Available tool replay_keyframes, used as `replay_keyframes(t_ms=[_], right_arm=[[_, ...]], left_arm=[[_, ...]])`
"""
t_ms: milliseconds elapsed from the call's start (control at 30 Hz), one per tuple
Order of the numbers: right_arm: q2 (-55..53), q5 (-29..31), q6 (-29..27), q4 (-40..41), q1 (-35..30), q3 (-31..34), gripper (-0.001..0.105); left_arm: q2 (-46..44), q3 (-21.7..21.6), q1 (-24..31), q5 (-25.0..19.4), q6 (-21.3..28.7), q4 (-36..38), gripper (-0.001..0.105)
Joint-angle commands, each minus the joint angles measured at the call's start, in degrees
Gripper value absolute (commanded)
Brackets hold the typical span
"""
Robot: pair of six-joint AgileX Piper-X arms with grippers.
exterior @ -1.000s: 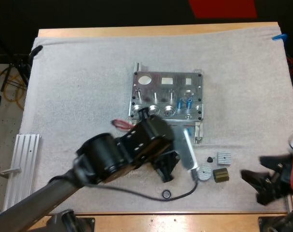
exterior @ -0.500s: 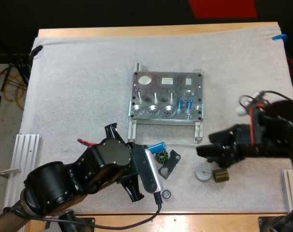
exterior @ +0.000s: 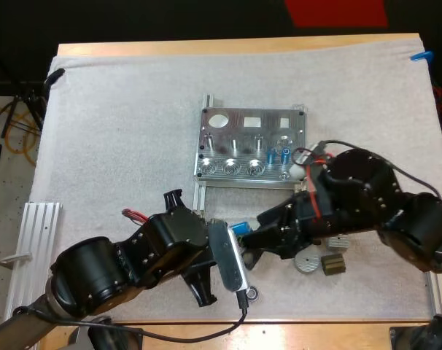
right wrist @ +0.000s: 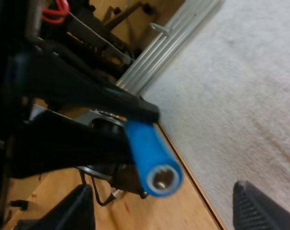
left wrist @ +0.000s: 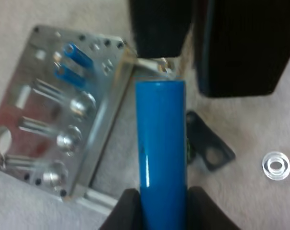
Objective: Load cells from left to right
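The fingers (left wrist: pixel 128 213) of my left gripper (left wrist: pixel 159 208) press on a blue cylinder (left wrist: pixel 161 143) from both sides, pinching it by one end above the white mat (exterior: pixel 119 146). Seen from above, the cylinder hangs at 6 o'clock of the metal plate (exterior: pixel 228 120), near the plate's front rail, and its free end points toward 3 o'clock. Two shorter blue pieces (exterior: pixel 276 154) stand in the plate's near row, on its 3 o'clock side.

My right gripper (right wrist: pixel 163 203) comes in from 3 o'clock. Its fingers (right wrist: pixel 71 213) are spread wide, one on either side of the cylinder's hollow tip, and neither touches it.

Below the cylinder a black bracket (left wrist: pixel 212 151) lies on the mat. A clear ring (left wrist: pixel 276 165) lies apart from it, at 6 o'clock of the cylinder. At 4 o'clock of the plate, under my right arm, lies a round grey disc (exterior: pixel 306 261). An olive block (exterior: pixel 333 264) sits just beside it at 3 o'clock. A ribbed piece (exterior: pixel 339 243) is half hidden at 12 o'clock of the block.
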Motion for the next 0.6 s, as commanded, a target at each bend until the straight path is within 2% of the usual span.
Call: replay_keyframes(t_ms=[0,133,300,367,467,533,567], right_arm=[[0.2,0.0,0.7,-2.1,0.4,-0.1,0.060],[1.3,-2.3,2.5,-4.1,0.4,-0.1,0.060],[2.8,-7.2,3.0,-4.2,0.4,-0.1,0.060],[3.3,-8.0,3.2,-4.2,0.4,-0.1,0.057],[3.7,-8.1,3.3,-4.4,0.4,-0.1,0.041],[3.7,-7.9,3.3,-4.9,0.4,-0.1,0.022],[3.7,-7.9,3.3,-5.0,0.4,-0.1,0.019]], left_arm=[[-0.1,-0.1,-0.3,0.8,0.5,0.5,0.000],[-0.1,-0.1,-0.3,3.0,0.6,0.1,0.000],[-0.1,-0.1,-0.3,2.9,0.8,-1.7,0.000],[-0.1,-0.1,-0.3,2.9,0.9,-2.4,0.000],[-0.1,-0.1,-0.3,2.9,1.1,-2.8,0.000],[-0.1,-0.1,-0.3,2.9,1.1,-2.8,0.000],[-0.1,-0.1,-0.3,3.1,1.1,-2.8,0.000]])
